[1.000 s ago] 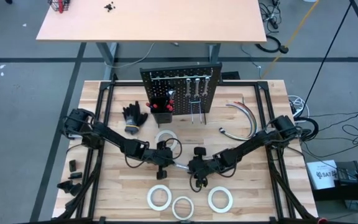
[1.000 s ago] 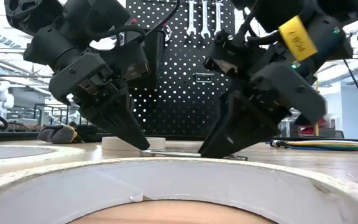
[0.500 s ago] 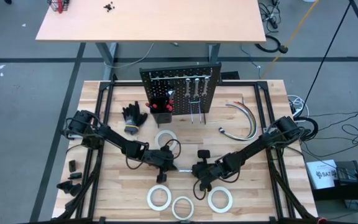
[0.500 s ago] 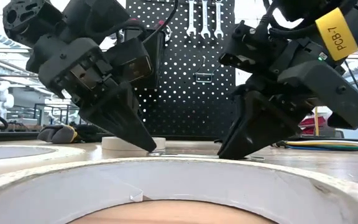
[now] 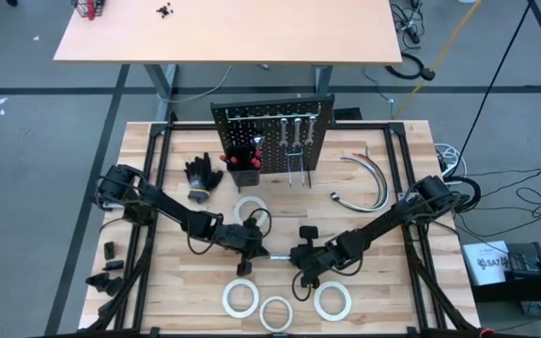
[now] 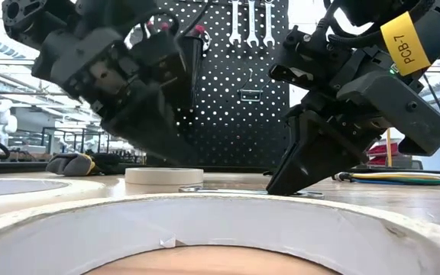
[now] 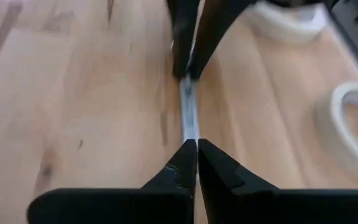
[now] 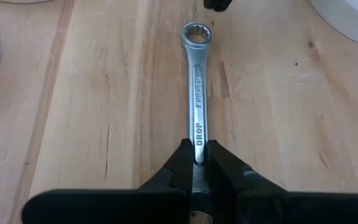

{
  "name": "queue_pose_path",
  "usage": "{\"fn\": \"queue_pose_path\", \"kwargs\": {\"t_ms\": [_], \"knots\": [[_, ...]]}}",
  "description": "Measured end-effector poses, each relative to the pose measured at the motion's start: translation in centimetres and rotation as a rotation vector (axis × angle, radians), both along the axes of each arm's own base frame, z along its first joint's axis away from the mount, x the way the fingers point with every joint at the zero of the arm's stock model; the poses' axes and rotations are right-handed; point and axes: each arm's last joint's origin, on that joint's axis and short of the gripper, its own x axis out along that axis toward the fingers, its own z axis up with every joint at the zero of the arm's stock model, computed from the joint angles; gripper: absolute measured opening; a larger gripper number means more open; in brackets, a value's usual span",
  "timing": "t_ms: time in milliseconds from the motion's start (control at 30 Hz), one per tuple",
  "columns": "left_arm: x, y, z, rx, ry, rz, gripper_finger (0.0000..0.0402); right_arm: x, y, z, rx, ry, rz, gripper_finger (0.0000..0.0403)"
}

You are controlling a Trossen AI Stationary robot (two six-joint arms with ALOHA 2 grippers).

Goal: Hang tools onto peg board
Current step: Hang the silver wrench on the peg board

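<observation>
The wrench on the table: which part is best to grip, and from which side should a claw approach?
Probably the flat shank, from above. The wrench lies flat on the table, so its thin straight edges are what two fingers can pinch; the ring end is rounder and wider. The right claw already pinches the shank near one end, which leaves the ring end free.

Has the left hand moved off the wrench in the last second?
Yes. In the low view the left hand has lifted clear of the wrench and drawn back from the tape roll.

Overhead, table-level, two wrist close-ups; shared wrench (image 8: 197, 118).
</observation>
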Motion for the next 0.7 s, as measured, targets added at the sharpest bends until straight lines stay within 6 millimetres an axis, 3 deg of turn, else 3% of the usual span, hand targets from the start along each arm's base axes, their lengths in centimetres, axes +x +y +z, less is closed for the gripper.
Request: {"fn": "queue_pose_path", "kwargs": {"t_ms": [700], "knots": [[-0.3,0.1,-1.4,0.031,0.092,0.001,0.0020,0.7,-1.0,0.0,0.000,-0.029,-0.037,0.0022]]}}
